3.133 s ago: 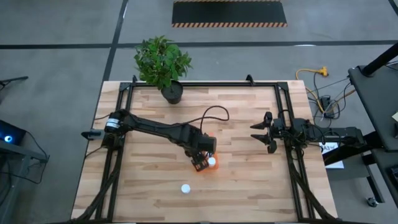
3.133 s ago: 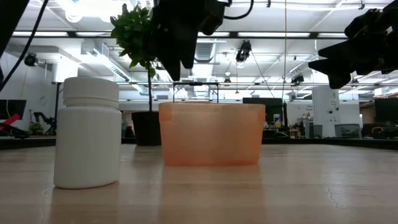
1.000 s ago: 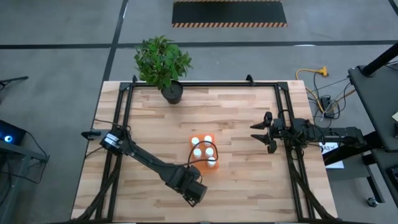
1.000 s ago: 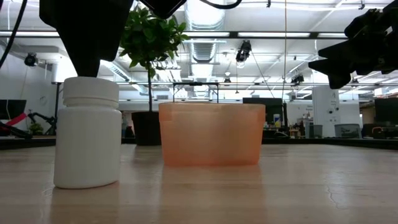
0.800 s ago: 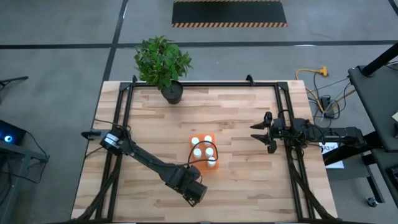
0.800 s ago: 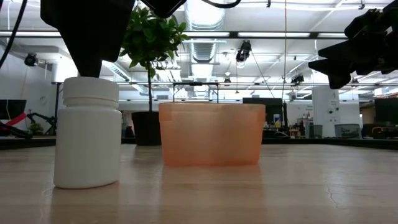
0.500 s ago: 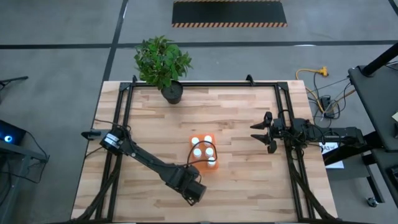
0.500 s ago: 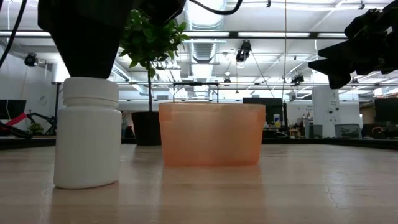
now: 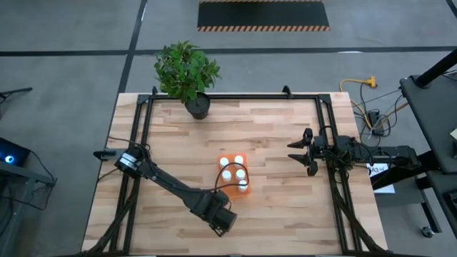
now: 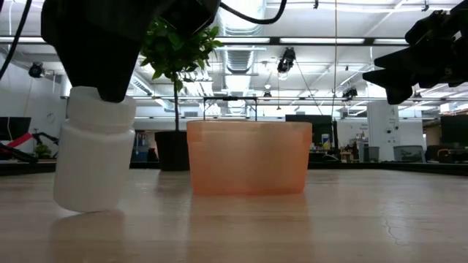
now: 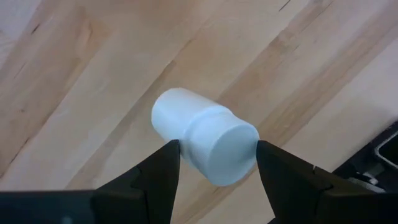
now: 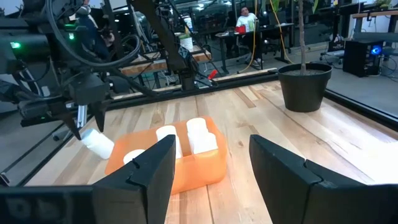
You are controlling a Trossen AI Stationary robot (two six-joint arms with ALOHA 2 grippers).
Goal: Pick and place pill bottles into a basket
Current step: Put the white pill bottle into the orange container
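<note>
One white pill bottle (image 10: pixel 91 157) stands tipped on the wood near the table's front edge, also seen in the left wrist view (image 11: pixel 205 140). My left gripper (image 9: pixel 223 220) points straight down over it, open, one finger on each side of the white cap (image 11: pixel 219 149). The orange basket (image 10: pixel 248 157) sits mid-table, its wall (image 9: pixel 221 187) just beyond the gripper, with several white bottles (image 9: pixel 227 173) inside. My right gripper (image 9: pixel 290 153) hangs level and open at the table's right side, touching nothing. My left gripper comes from above and straddles the bottle's cap (image 11: pixel 186 144), at the bottle's upper end. The cap's sides lie against the inner faces of both fingers (image 11: pixel 166 167). The bottle leans under the gripper, with only an edge of its base (image 10: pixel 88 210) on the table.
A black plant pot (image 9: pixel 198 107) with a green plant stands at the far edge. Black frame rails (image 9: pixel 140 128) run along the table's left and right sides. Bare wood lies to the right of the basket and along the front edge (image 9: pixel 300 221).
My left gripper has sunk a little onto the bottle. The bottle, upright before, has tipped over onto an edge of its base and shifted slightly. The right arm has kept still.
</note>
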